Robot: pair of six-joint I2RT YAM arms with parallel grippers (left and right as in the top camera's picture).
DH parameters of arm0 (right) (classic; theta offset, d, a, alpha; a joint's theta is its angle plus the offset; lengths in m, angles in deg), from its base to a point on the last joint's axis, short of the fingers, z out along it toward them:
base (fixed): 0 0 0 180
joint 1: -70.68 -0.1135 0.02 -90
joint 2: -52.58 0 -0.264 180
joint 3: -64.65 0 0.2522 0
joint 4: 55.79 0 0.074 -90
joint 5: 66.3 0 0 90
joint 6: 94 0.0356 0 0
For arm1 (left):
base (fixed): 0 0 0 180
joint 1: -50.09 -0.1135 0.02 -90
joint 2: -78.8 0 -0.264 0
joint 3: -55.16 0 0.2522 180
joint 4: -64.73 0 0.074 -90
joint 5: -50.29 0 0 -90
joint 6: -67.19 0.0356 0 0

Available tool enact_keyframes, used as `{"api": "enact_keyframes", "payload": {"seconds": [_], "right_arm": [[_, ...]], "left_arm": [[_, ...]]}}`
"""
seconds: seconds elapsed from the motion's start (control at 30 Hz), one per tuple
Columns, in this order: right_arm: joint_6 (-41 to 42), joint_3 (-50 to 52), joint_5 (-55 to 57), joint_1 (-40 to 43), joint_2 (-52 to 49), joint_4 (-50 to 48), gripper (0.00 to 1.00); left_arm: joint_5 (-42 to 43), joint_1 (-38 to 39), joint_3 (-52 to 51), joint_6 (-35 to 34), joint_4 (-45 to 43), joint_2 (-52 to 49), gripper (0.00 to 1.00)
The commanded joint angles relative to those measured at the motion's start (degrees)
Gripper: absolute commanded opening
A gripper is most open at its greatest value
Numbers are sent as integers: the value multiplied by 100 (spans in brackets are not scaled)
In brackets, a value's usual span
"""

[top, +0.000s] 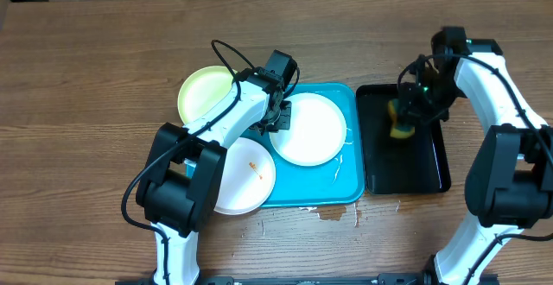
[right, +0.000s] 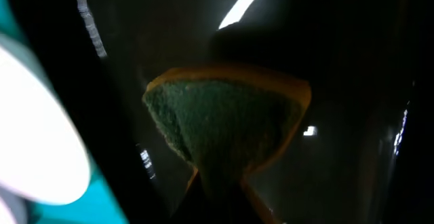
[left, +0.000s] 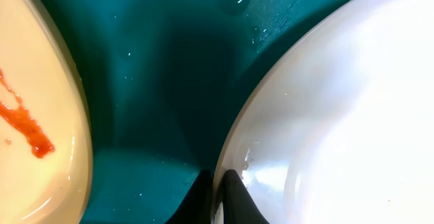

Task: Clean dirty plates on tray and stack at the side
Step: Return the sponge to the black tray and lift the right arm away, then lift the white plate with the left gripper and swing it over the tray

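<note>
Left gripper [left: 217, 181] pinches the white plate's [top: 309, 129] rim; right gripper [top: 404, 112] clamps a sponge [right: 224, 125]. The smeared plate [top: 246, 174], at the tray's [top: 350, 186] seven o'clock, looks unwiped, and nothing is stacked.

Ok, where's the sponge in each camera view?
Overhead: the sponge is at the right, in the black tray.
Left wrist: not in it.
Right wrist: centre of the picture, pinched in the right gripper.
Shared landmark: the blue tray, centre overhead, filling the left wrist view, bottom-left corner of the right wrist view.
</note>
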Motion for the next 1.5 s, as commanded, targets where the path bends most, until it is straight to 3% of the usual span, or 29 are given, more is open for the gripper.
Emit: {"api": "enact_keyframes", "payload": {"seconds": [0.0, 0.13, 0.23, 0.53, 0.7, 0.83, 1.13, 1.47], "right_arm": [[72, 317, 485, 0, 179, -267, 4], [221, 437, 785, 0, 179, -387, 6], [264, 435, 780, 0, 179, -483, 32], [326, -400, 629, 48, 179, -389, 68], [605, -1169, 632, 367, 179, -219, 100], [621, -1351, 627, 831, 179, -81, 100], [616, -1349, 675, 1178, 175, -140, 100], [616, -1346, 673, 1178, 175, -175, 100]], "left_arm": [[-66, 9, -42, 68, 2, -87, 9], [-66, 11, -42, 66, -46, -87, 14], [-66, 11, -42, 68, -146, -87, 23], [-66, 11, -42, 66, -197, -87, 26], [-66, 13, -42, 66, -225, -87, 27], [-66, 13, -42, 66, -236, -90, 26], [-87, 13, -105, 125, -157, -85, 4], [-85, -271, 872, 494, 756, 122, 4]]}}
